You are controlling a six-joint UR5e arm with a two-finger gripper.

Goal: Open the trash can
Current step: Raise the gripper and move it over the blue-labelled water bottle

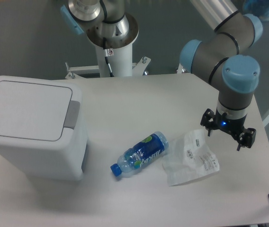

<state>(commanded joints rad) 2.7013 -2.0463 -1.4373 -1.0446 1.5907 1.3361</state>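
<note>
The trash can [32, 130] is a large boxy white bin standing on the left of the table. Its flat white lid [25, 109] lies shut, with the grey push tab [72, 115] on its right edge. My gripper [228, 131] points down over the right side of the table, far to the right of the can. Its black fingers [209, 124] stand spread apart and hold nothing.
A blue-labelled plastic bottle [141, 152] lies on its side mid-table, just right of the can. A crumpled clear plastic bag [191, 160] lies beside it, below-left of the gripper. The arm's white base post [113, 52] stands at the back edge.
</note>
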